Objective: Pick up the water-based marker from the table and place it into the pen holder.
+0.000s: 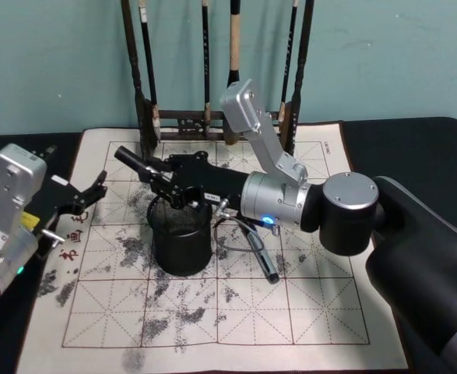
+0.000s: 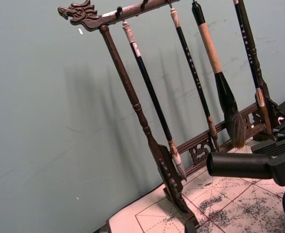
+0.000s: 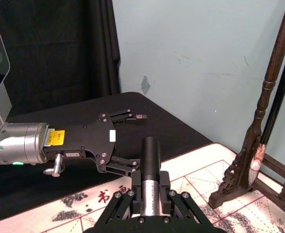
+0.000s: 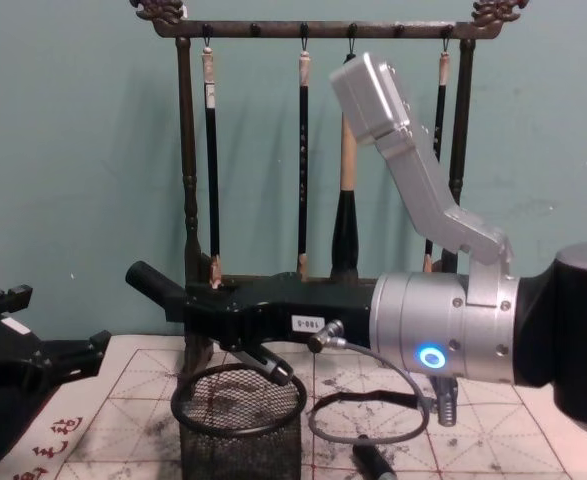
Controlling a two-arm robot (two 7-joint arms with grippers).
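Note:
My right gripper (image 1: 153, 178) reaches across the mat and is shut on the water-based marker (image 1: 131, 160), a thick black barrel. The marker is tilted and juts up to the left. It hangs just above the back-left rim of the pen holder (image 1: 181, 241), a black wire-mesh cup standing on the mat. From the chest, the marker (image 4: 156, 281) sticks out of the right gripper (image 4: 208, 300) over the holder (image 4: 223, 455). My left gripper (image 1: 79, 196) is open at the mat's left edge, apart from both. The right wrist view has the marker (image 3: 150, 155) in front and the left gripper (image 3: 135, 140) beyond it.
A tall dark wooden brush rack (image 1: 212, 117) with hanging brushes stands at the mat's back edge, close behind my right arm. Another dark pen (image 1: 263, 263) lies on the ink-stained mat (image 1: 236, 327) right of the holder, and a cable loop hangs from my right gripper. The mat's front is bare.

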